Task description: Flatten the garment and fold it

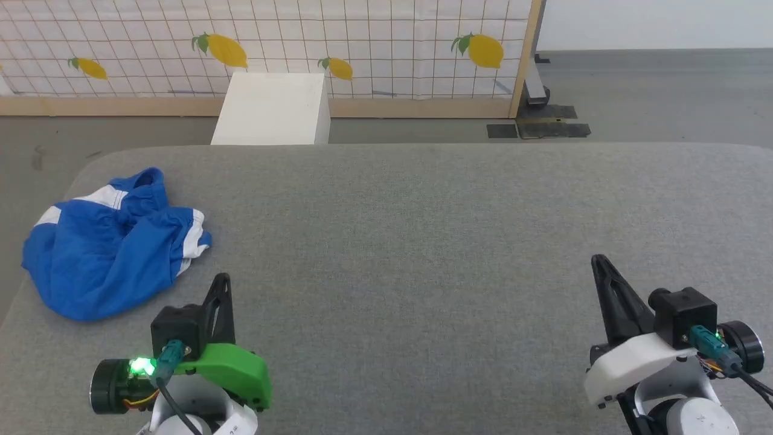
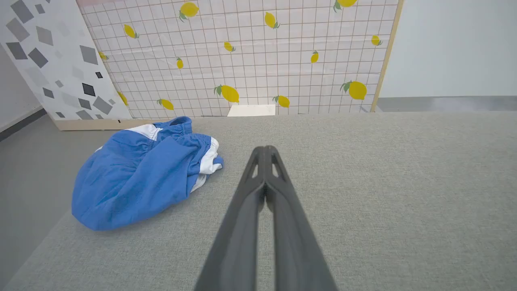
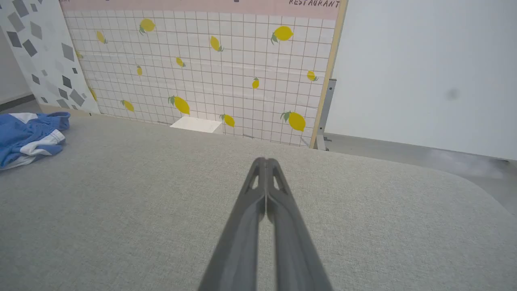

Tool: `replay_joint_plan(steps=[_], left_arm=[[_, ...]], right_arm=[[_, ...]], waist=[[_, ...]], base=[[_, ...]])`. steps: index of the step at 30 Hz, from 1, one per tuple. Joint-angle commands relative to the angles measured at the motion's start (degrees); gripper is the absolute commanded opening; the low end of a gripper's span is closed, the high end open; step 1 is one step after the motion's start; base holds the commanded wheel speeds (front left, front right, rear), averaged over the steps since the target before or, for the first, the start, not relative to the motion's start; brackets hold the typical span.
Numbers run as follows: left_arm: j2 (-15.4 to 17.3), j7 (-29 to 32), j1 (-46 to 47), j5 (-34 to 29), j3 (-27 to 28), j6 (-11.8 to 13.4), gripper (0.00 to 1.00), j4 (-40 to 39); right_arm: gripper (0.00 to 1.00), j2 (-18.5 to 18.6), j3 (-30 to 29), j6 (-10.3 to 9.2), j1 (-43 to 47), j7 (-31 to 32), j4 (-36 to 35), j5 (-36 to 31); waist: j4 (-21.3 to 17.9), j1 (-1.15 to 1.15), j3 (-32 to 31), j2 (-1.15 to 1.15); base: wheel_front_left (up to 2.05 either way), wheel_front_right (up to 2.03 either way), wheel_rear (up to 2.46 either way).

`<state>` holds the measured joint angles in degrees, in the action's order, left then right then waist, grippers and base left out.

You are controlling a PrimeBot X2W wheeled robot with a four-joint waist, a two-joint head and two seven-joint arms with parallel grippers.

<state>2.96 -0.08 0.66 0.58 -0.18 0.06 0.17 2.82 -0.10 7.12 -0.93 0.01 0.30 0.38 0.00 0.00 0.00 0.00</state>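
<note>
The garment, bright blue shorts with white side stripes, lies crumpled in a heap at the left end of the grey table. In the left wrist view the garment sits left of and beyond my fingertips; in the right wrist view the garment is far off at the left edge. My left gripper hovers just right of the heap, shut and holding nothing, its tips pressed together. My right gripper is shut and empty too, far to the right, tips together.
A white box stands on the floor behind the table's far edge. A lemon-patterned screen runs along the back, with its metal foot at right. The table's left edge lies close beside the garment.
</note>
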Motion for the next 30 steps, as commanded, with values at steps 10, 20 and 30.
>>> replay_joint_plan(steps=[10,20,30], left_arm=[[-0.08,0.08,-0.66,-0.58,0.18,-0.06,0.0,-0.17],[-0.08,0.08,-0.66,-0.58,0.18,-0.06,0.0,-0.17],[-0.08,0.08,-0.66,-0.58,0.18,-0.06,0.0,-0.17]], right_arm=[[0.0,0.06,0.1,0.36,0.93,-0.01,-0.3,-0.38],[0.0,0.06,0.1,0.36,0.93,-0.01,-0.3,-0.38],[0.0,0.06,0.1,0.36,0.93,-0.01,-0.3,-0.38]], waist=[[0.0,0.0,0.0,0.0],[0.0,0.0,0.0,0.0],[0.0,0.0,0.0,0.0]], base=[[0.0,0.0,0.0],[0.0,0.0,0.0],[0.0,0.0,0.0]])
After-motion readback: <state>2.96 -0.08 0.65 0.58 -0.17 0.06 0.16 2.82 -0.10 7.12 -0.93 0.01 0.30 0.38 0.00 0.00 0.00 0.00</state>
